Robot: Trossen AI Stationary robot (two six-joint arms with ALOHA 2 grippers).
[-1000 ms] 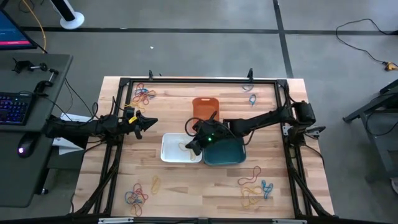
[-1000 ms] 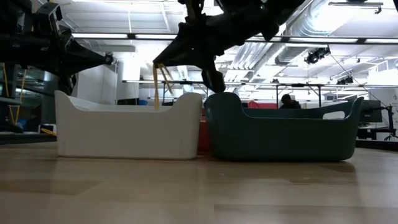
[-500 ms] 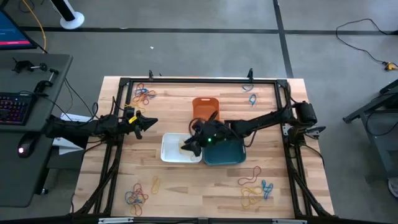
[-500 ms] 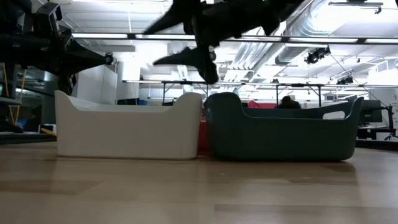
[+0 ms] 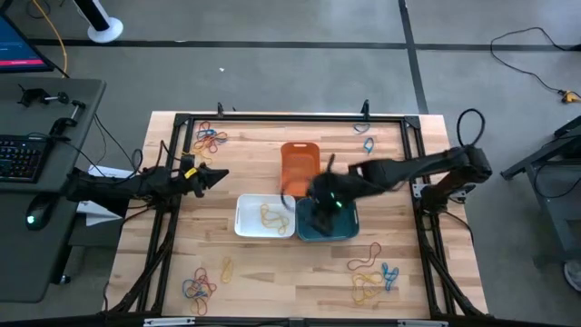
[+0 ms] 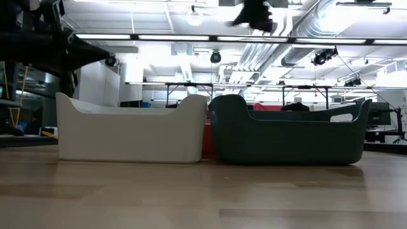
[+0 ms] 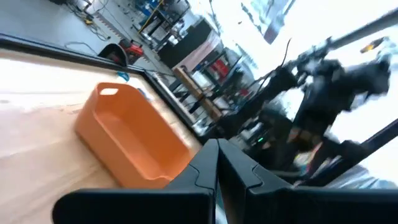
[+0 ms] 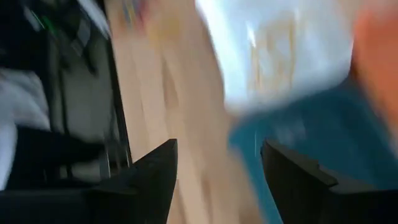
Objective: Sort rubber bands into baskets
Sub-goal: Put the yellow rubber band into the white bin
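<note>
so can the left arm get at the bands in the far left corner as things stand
Probably yes. The left gripper, shut and empty, hangs over bare wood at the table's left side, and the bands lie loose just beyond it, with no basket or the right arm between them. It would have to open first.

baskets: you have three, one orange-red basket [image 5: 300, 161], one white basket [image 5: 247, 218], one teal-blue basket [image 5: 343, 227].
arms: you see two, each with one gripper, the left gripper [image 5: 218, 176] and the right gripper [image 5: 319, 202].
groups of rubber bands on the table: four, one near each corner [image 5: 209, 138] [image 5: 366, 143] [image 5: 200, 283] [image 5: 372, 272].
rubber bands in the white basket [image 5: 270, 216]: yellow ones, the exact number you cannot tell.
</note>
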